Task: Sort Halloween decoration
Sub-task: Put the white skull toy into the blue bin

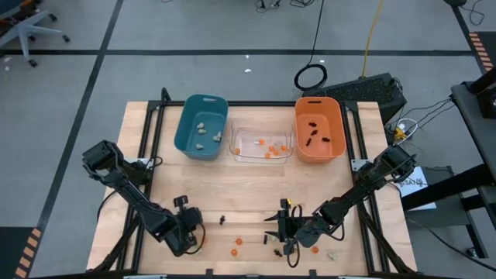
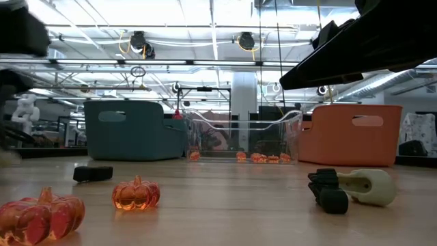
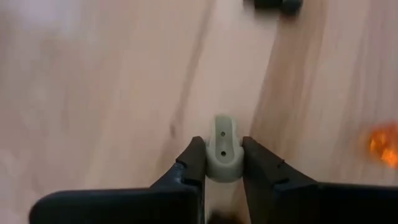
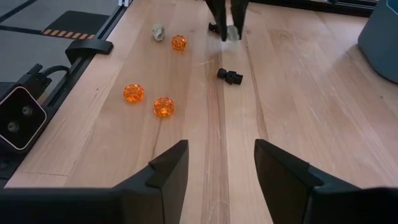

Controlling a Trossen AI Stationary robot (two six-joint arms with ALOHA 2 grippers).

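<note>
Halloween decoration trinkets lie scattered on the near half of the wooden table (image 1: 194,186): orange pumpkins (image 4: 134,93) (image 4: 163,106) (image 4: 179,42), a black spidery piece (image 4: 230,76) and a pale lump (image 4: 158,31). My left gripper (image 1: 194,236) (image 3: 222,143), near the front left, is shut on another pale beige lump (image 3: 222,132). My right gripper (image 1: 291,230) (image 4: 221,177) hovers open over bare wood near the front centre, with nothing between its fingers. My left gripper pinches the pale lump by its two opposite sides (image 3: 211,160) between its two fingers (image 3: 194,163). The fingers come steeply from above, and part of the lump sticks out past their tips. The lump is held a little above the table top.
At the back stand a teal bin (image 1: 201,128) with pale lumps, a clear bin (image 1: 262,147) with orange pieces and an orange bin (image 1: 319,130) with black pieces. A black piece (image 3: 277,4) lies beyond the left gripper. More trinkets (image 2: 136,195) (image 2: 362,186) lie by the near edge.
</note>
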